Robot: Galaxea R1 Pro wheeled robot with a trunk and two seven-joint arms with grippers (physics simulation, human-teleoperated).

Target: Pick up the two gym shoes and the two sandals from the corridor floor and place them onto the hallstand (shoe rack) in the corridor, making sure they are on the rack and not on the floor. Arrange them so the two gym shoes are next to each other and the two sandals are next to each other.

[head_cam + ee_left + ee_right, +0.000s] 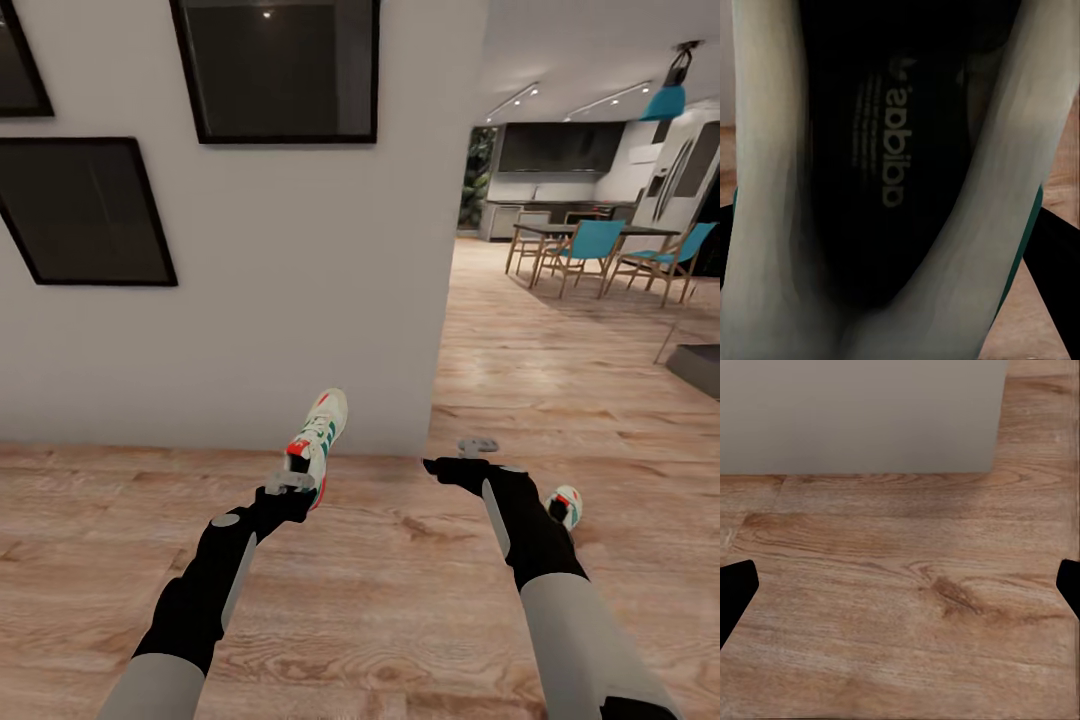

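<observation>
Picture frames [85,210] with dark glass hang on the white wall [300,300] in the upper left of the head view, above the wood-plank floor [400,600]. Lower left of centre, the left gripper [290,487] is clenched on the heel end of one gym shoe [318,440], which is lifted off the planks with its toe pointing up and away toward the wall; the left wrist view looks straight into that shoe's dark insole [889,150] between its pale side walls. Just right of centre, the right gripper [478,446] hangs spread apart with nothing in it, and its dark fingertips [735,585] sit at the two edges of the right wrist view over bare planks. Lower right, the second gym shoe [566,503] lies on the floor, partly hidden behind the right forearm. Upper right, a dining table with teal chairs [590,245] stands well apart.
</observation>
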